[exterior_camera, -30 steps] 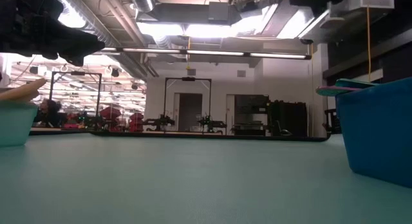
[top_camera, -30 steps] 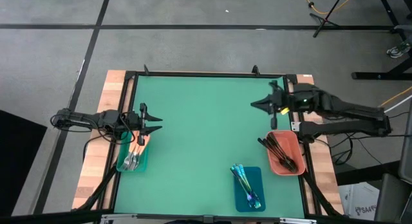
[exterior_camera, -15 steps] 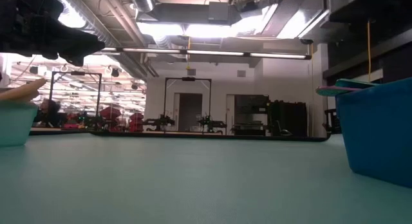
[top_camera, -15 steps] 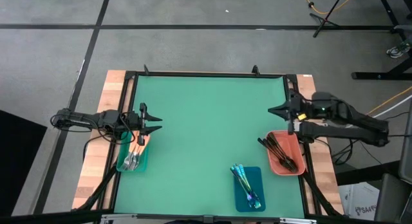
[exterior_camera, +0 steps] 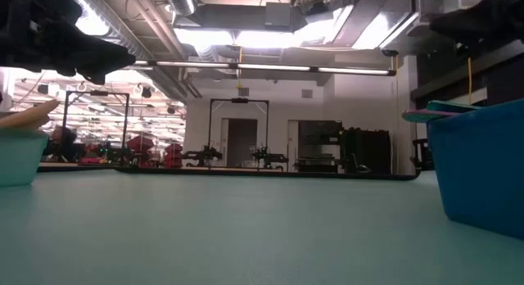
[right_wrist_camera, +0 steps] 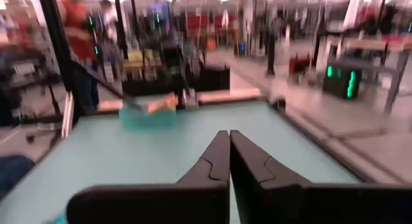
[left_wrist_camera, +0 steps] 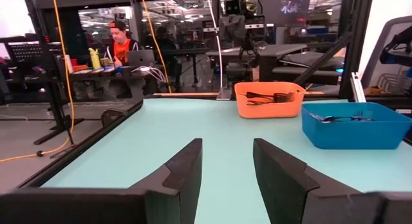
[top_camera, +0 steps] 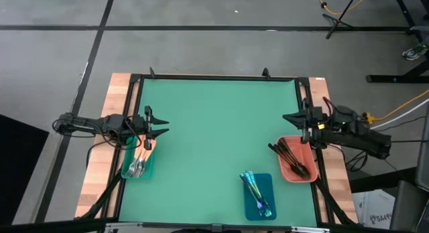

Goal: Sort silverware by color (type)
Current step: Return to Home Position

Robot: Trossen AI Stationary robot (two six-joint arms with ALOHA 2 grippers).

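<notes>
Finds the right tool point(top_camera: 284, 117) drawn in to the right edge of the surface point(top_camera: 214, 139), near one end of the salmon tray point(top_camera: 287, 174), well back from its reach out over the green mat of a second ago. Reads its fingers point(right_wrist_camera: 209, 166) as pressed together with nothing between them in the right wrist view. Finds the left tool point(top_camera: 163, 127) unmoved at the left edge, just beside one end of the teal tray point(top_camera: 149, 173), fingers point(left_wrist_camera: 187, 166) spread apart and holding nothing. Places the silverware wholly in the trays: silver pieces with orange handles point(top_camera: 139, 161) in the teal tray, iridescent blue-teal pieces point(top_camera: 256, 190) in the blue tray point(top_camera: 251, 209) beside the salmon one, black pieces point(top_camera: 289, 154) in the salmon tray. Sees no utensil loose on the surface in the high view. Judges the sorting done, with each colour kept to its own tray, and takes the right arm's retreat as a closing move toward rest, not the start of another pick. Expects nothing left but settling both arms clear of the trays. Gets little more from the low view than the blue tray's wall and a corner of the teal tray.
</notes>
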